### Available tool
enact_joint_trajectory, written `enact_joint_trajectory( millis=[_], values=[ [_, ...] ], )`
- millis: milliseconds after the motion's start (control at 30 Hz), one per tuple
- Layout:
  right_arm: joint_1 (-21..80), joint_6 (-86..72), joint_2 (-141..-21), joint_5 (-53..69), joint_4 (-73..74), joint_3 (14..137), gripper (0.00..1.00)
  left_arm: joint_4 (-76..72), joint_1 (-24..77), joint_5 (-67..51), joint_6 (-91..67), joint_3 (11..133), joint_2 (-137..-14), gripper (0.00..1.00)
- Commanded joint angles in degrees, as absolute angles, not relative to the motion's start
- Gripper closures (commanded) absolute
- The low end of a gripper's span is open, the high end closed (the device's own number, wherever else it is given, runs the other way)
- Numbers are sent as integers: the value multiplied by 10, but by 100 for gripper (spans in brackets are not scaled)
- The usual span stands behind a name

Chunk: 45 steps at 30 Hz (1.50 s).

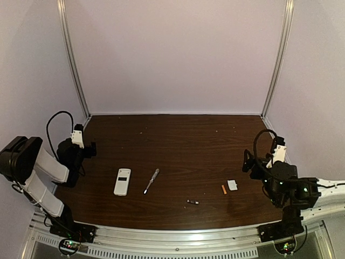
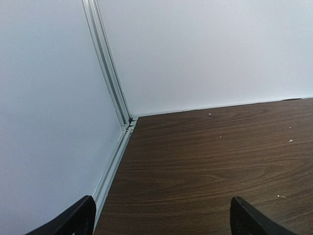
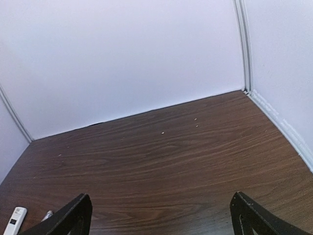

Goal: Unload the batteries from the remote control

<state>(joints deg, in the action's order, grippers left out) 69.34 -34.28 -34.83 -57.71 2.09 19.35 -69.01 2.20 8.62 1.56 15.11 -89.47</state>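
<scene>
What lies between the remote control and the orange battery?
Top view: the screwdriver, close to the remote control; a small dark cylinder lies just nearside of the line toward the orange battery.

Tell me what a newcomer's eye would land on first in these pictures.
The white remote control lies left of centre on the dark table, its dark recess facing up, a silvery screwdriver just right of it. Further right, an orange battery lies beside a small white square piece. The left tool and right tool hang open and empty at the sides.
</scene>
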Motion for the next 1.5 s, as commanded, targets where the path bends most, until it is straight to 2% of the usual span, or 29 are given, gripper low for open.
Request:
enact_joint_trajectory(
  millis=[0, 133, 333, 433, 567, 667, 833, 1033, 1467],
  values=[
    [691, -258, -390, -723, 42, 251, 0, -719, 20, 77, 11, 148, -900, 3],
    [663, -126, -382, -753, -61, 262, 0, -719, 20, 76, 11, 148, -899, 3],
    [582, -63, -328, -691, -106, 262, 0, -718, 20, 77, 11, 148, -900, 3],
    [541, 27, -336, -667, -174, 249, 0, -719, 20, 76, 11, 148, -899, 3],
    [465, 65, -378, -591, -194, 255, 0, -718, 20, 77, 11, 148, -899, 3],
    [399, 61, -402, -473, -210, 251, 0, -719, 20, 77, 11, 148, -900, 3],
    [302, 74, -466, -342, -332, 208, 0, -719, 20, 77, 11, 148, -899, 3],
    [202, 71, -578, -261, -365, 205, 0, -718, 20, 76, 11, 148, -900, 3],
    [85, 20, -794, -139, -681, 111, 0, -719, 20, 77, 11, 148, -900, 3]
  ],
)
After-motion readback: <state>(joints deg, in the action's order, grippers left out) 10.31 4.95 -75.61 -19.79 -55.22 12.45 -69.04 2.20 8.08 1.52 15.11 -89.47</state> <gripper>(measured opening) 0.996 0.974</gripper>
